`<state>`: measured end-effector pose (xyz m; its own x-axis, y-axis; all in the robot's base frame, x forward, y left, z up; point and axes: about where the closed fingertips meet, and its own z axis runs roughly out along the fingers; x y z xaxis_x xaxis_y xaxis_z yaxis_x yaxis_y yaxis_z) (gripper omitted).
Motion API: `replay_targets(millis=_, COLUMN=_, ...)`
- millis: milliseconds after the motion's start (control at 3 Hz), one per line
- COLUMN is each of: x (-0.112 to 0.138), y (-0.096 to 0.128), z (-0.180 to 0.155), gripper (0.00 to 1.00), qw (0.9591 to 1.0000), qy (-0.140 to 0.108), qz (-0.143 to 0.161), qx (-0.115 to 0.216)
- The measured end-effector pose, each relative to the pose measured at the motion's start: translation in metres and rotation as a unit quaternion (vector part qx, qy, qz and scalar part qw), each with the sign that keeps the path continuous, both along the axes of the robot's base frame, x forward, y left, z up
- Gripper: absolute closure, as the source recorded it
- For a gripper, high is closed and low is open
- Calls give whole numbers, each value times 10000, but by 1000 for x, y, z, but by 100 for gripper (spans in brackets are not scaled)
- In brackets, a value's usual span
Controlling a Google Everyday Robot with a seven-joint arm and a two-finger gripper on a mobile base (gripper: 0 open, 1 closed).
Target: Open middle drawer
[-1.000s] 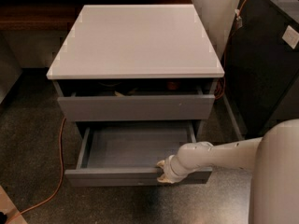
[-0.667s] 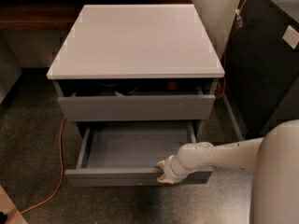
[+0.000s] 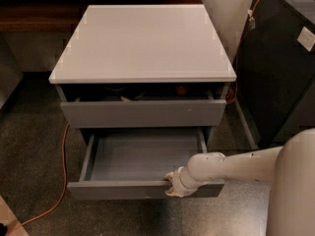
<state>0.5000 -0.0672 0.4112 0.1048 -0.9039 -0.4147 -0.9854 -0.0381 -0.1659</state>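
The middle drawer (image 3: 142, 156) is pulled far out of the grey cabinet, showing thin side walls and a bare grey floor. Its flat front (image 3: 113, 190) faces me at the bottom of the view. My gripper (image 3: 172, 185) sits at the top edge of that front, right of its middle, on the end of the white arm (image 3: 231, 165) that reaches in from the right. The drawer above (image 3: 142, 113), with a taller front and a tiny white speck, is open a crack, with some items inside in shadow. Any drawer below is hidden under the open one.
The cabinet has a pale flat top (image 3: 142, 41). An orange cable (image 3: 63, 171) runs along the speckled floor to the left of the drawer. A dark cabinet (image 3: 280, 68) stands close on the right. A dark wooden ledge (image 3: 34, 16) runs behind on the left.
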Motion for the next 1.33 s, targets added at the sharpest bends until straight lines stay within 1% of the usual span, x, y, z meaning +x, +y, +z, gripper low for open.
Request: replay_targets(millis=1333, x=0, y=0, z=0, gripper=100, qw=10000, qy=2, qz=0, qx=1)
